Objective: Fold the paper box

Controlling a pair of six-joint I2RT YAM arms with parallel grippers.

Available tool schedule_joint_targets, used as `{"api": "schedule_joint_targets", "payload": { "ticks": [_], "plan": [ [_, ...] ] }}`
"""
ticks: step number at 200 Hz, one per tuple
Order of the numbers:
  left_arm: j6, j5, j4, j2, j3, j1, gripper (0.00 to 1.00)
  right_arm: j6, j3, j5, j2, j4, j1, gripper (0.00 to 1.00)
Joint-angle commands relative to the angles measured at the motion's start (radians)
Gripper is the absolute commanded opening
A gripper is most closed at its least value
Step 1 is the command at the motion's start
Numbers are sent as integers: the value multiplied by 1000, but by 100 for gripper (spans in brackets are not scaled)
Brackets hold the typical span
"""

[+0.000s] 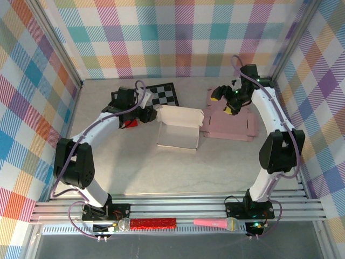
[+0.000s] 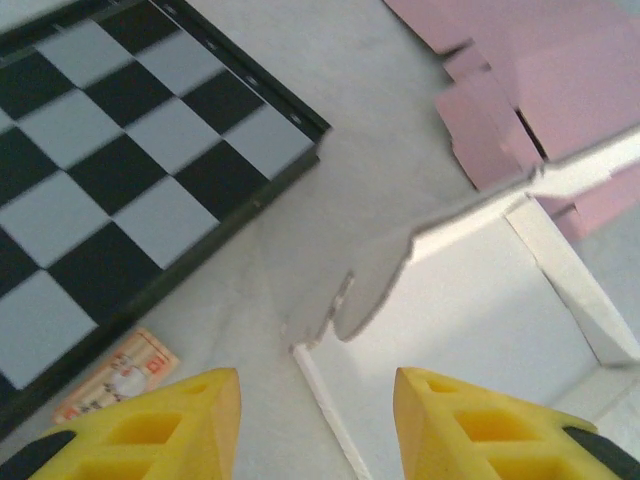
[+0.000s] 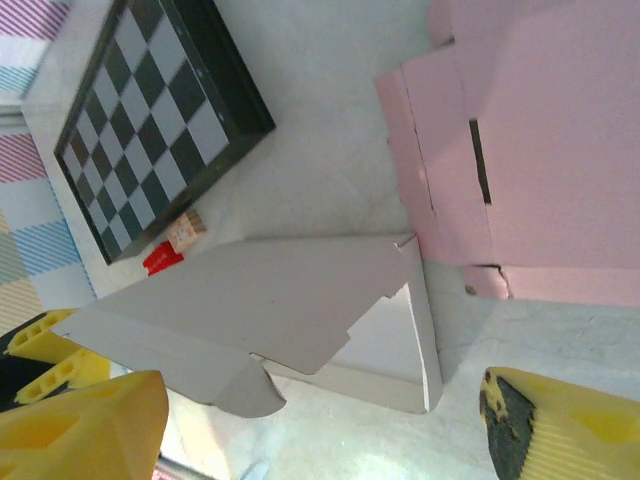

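The white paper box (image 1: pixel 178 137) lies half-formed in the middle of the table, its lid flap raised at the far side. My left gripper (image 1: pixel 151 114) sits at the box's left end. In the left wrist view it (image 2: pixel 318 420) is open, and the thin left wall edge of the box (image 2: pixel 470 330) runs between the yellow fingers (image 2: pixel 205 425) without touching them. My right gripper (image 1: pixel 225 102) hovers off the box's far right corner. The right wrist view shows it (image 3: pixel 320 430) wide open above the box (image 3: pixel 280 300), holding nothing.
A flat pink cardboard sheet (image 1: pixel 232 123) lies right of the box, under my right gripper. A black-and-white chessboard (image 1: pixel 164 94) sits at the back. A small red item (image 1: pixel 129 124) and a small card (image 2: pixel 115 375) lie by my left gripper. Patterned walls enclose the table.
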State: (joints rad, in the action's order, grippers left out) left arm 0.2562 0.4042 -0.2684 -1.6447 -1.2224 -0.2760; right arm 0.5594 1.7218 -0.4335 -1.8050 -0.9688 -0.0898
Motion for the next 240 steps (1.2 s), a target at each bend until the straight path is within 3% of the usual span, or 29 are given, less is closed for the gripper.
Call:
{"api": "schedule_joint_targets", "payload": {
  "ticks": [1,43,109,139,169,198,240],
  "plan": [
    [91,85,-75,-41,-42,9,44,-7,33,-84,-48,-75,8,79],
    [107,15,-18,-100,-75,11,44,35,22,-129,-98,-30,-4,75],
    [144,61,-24,-176,-152,14,42,30,19,-143,-125,-21,-8,73],
    [144,79,-43,-190,-189,14,35,33,21,-157,-136,-15,-8,70],
    [146,94,-83,-205,-216,13,17,39,21,-161,-141,-9,-11,68],
    [142,99,-66,-189,-188,12,8,43,22,-171,-143,0,-16,66],
    [141,88,-67,-167,-165,3,2,58,22,-182,-148,17,-35,64]
  ]
}}
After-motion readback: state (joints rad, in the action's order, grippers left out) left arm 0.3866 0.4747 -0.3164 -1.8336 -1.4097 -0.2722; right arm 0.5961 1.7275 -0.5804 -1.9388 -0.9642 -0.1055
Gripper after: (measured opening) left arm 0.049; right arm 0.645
